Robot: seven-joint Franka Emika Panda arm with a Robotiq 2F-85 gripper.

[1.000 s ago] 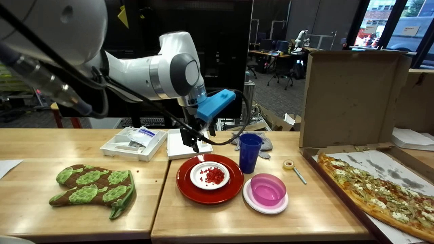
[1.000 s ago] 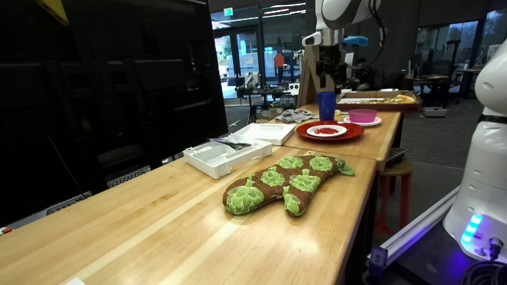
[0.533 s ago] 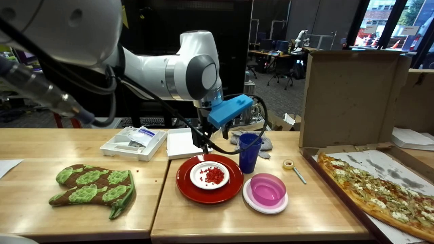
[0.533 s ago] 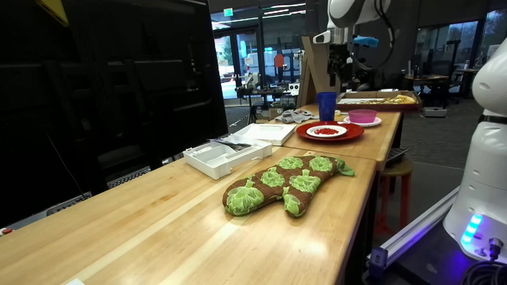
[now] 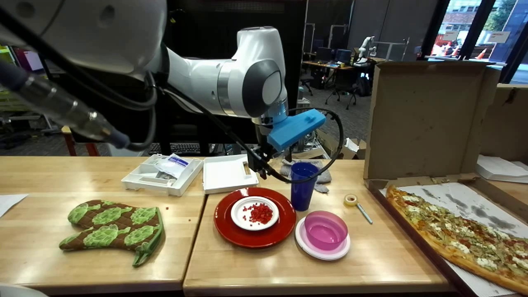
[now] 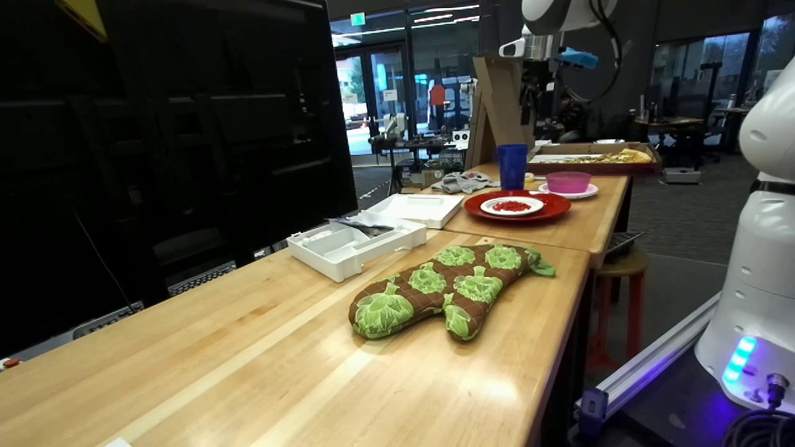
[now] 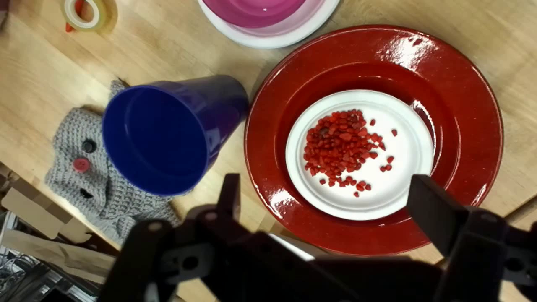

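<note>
Blue cup (image 7: 155, 138) stands upright, its long axis vertical, on the counter (image 5: 371, 260), seemingly the thing nearest the gripper (image 7: 325, 197), whose fingers hang spread and empty. Toward the left of the wrist view, the cup lies outside the fingers' gap, while a red plate (image 7: 465, 126) bearing a white dish (image 7: 386, 188) of red bits (image 7: 335, 142) shows partly between them. That view peers deep into the cup; an oven mitt (image 5: 113, 225) appears only in both exterior views.
</note>
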